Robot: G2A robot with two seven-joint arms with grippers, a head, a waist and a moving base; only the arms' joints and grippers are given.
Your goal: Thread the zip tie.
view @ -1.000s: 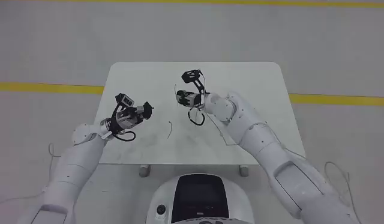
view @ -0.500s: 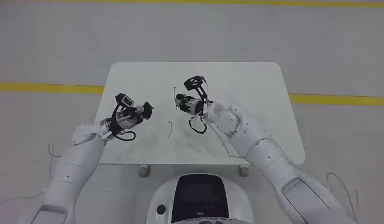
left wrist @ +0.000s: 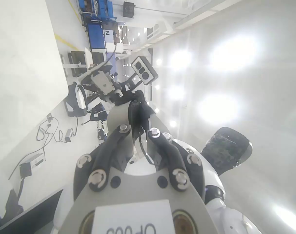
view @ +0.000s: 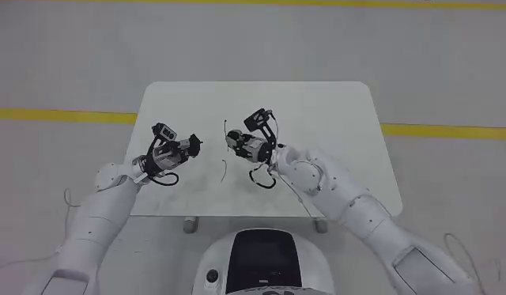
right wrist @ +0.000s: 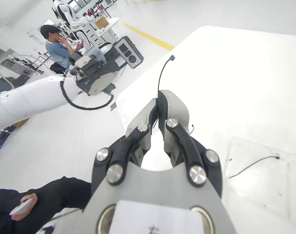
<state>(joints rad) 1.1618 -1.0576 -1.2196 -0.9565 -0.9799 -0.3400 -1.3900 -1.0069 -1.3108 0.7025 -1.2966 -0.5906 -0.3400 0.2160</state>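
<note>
My right gripper (right wrist: 158,98) is shut on a thin black zip tie (right wrist: 161,73). Its strap rises from the fingertips and its small square head hangs free at the far end. In the top view this gripper (view: 231,140) hovers over the middle of the white table (view: 332,105), with the zip tie (view: 225,126) pointing away from the robot. My left gripper (view: 194,144) is held above the table's left part, a short gap from the right one, and faces it. Its fingers (left wrist: 124,113) are shut, and a thin black strand shows in the gap behind the pads.
A second zip tie (view: 223,170) lies loose on the table between the arms, nearer the front edge. It rests on a clear flat sheet (right wrist: 279,181). The table's far half is bare.
My right arm has carried the held zip tie leftward and toward the robot, closing the gap to the left gripper. The left arm has stayed still.
</note>
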